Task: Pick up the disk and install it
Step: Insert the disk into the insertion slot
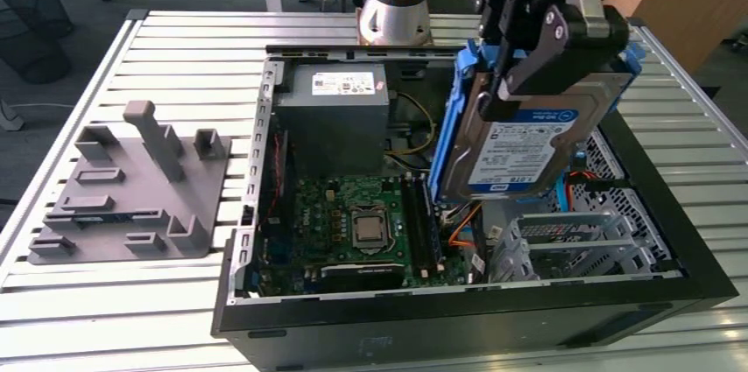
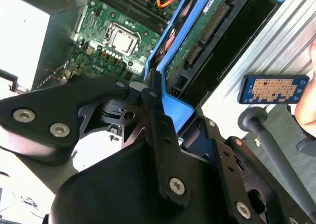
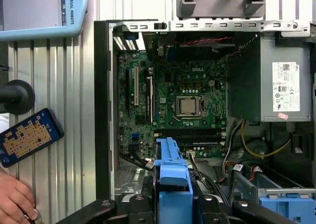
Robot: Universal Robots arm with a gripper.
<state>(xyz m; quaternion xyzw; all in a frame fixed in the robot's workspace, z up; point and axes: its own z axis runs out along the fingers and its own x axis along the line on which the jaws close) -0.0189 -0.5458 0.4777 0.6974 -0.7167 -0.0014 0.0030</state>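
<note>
Black links of the hand [image 3: 173,194] sit closest in the first wrist view, closed from either side on the bright blue frame of the disk [image 3: 170,159]. It has hold of nothing else.

In the exterior view the disk hangs below the hand, standing nearly on end and tipped a little, with its labelled face outward. The hand grips its upper part only. The disk is in the air over the open computer case [image 1: 251,241], on the exterior view's right. Its lower edge is just above the metal drive cage [image 1: 573,232] and, as far as I can tell, touches nothing.

The likeliest trouble is the loose orange and red cables [image 1: 462,219] lying just under that lower edge. If the disk descends onto them, they could be pinched or could hold it out of its seat. The tilt is a second risk, because a frame that meets the cage at an angle may jam on a rail instead of sliding home. With the grip so high on the disk, any knock at the bottom could twist it between the fingers or pull it free. A fall from there would land on the motherboard [image 1: 350,214] or the cage.
</note>
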